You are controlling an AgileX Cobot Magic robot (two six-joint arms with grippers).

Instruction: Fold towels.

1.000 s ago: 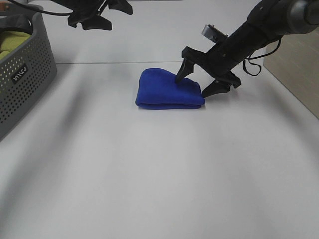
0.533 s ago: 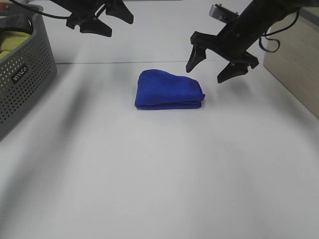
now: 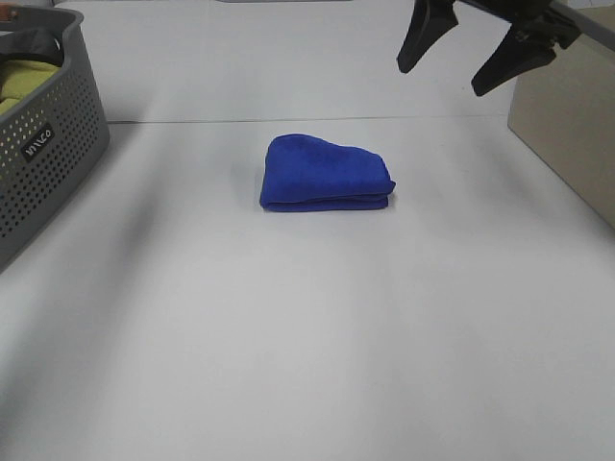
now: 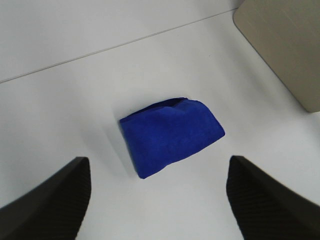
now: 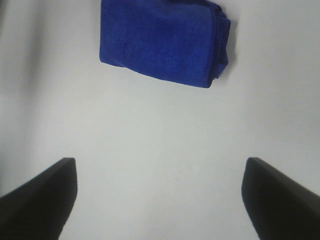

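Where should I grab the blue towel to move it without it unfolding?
Probably take the towel at its stacked layered edge facing the camera, coming from above with the gripper spanning all layers. It lies folded flat, so pinching every layer together should keep the fold.

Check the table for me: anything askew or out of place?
Only a small thing: the folded towel is uneven, its far edge humped at one end and sloping down at the other, not a square stack. Nothing is spilled or damaged. Both grippers are open and clear of it.
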